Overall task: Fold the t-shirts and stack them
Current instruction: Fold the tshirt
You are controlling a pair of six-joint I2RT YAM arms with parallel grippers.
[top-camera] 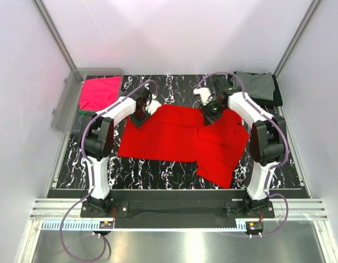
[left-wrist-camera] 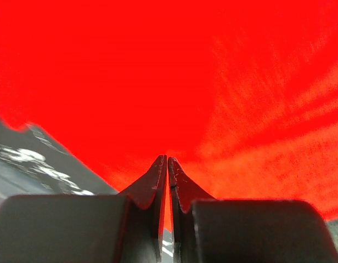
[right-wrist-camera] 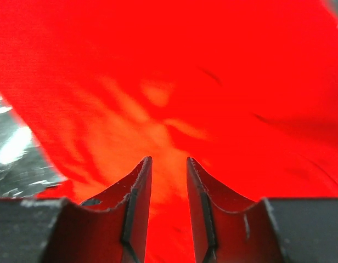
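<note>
A bright red t-shirt (top-camera: 174, 137) lies spread across the black marbled table (top-camera: 141, 170), with its right part folded over and bunched. My left gripper (top-camera: 141, 118) is at the shirt's far left corner. In the left wrist view its jaws (left-wrist-camera: 167, 158) are shut on the red cloth (left-wrist-camera: 185, 71), and creases fan out from the tips. My right gripper (top-camera: 210, 115) is at the shirt's far edge, right of the middle. Its jaws (right-wrist-camera: 169, 159) stand open a little above the red cloth (right-wrist-camera: 185, 66), with nothing pinched between them.
A magenta-pink t-shirt (top-camera: 99, 92) lies in a clear plastic bin (top-camera: 65, 109) at the back left. At the back right corner, a folded grey t-shirt (top-camera: 255, 83) rests on a black one (top-camera: 274, 97). White walls and metal rails enclose the table.
</note>
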